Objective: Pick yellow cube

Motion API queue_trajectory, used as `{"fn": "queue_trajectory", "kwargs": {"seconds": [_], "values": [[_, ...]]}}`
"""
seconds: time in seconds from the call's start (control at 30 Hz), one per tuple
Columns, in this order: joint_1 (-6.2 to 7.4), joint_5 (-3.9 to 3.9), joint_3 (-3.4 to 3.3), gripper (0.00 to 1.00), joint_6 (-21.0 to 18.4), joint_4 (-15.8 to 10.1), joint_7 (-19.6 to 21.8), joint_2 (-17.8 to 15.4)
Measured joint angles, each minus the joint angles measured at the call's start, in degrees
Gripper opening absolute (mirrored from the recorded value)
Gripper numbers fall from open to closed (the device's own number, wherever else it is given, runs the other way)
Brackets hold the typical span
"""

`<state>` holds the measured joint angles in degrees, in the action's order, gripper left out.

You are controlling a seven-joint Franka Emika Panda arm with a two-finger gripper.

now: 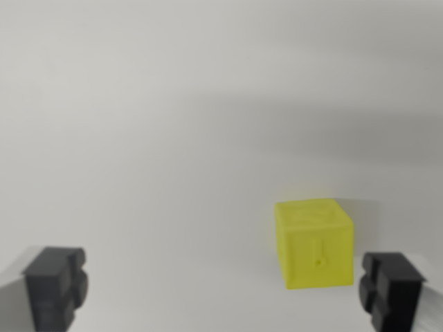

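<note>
Fingers [55, 287] of our hand [223, 294] stand wide apart, holding nothing. We see the yellow cube [315, 242] resting on the white counter [173, 138] between them, just beside the finger at the wrist view's right.

The yellow cube [314, 242] at lower right of the frame is bright lemon, its top face paler than the front (a faint embossed mark there). My pincer [223, 290] has matte black fingertips [55, 285] in both lower corners. The worktop [173, 124] is plain pale grey.

The wrist view looks closely past both fingers [55, 287] onto the white surface [173, 138].
</note>
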<state>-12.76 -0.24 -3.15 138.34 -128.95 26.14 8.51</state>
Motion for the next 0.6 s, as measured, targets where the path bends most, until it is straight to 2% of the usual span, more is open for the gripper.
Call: {"fn": "queue_trajectory", "kwargs": {"seconds": [0.6], "values": [[-3.65, 0.69, 0.00, 1.00, 6.8, -4.0, -7.2, 3.0]]}}
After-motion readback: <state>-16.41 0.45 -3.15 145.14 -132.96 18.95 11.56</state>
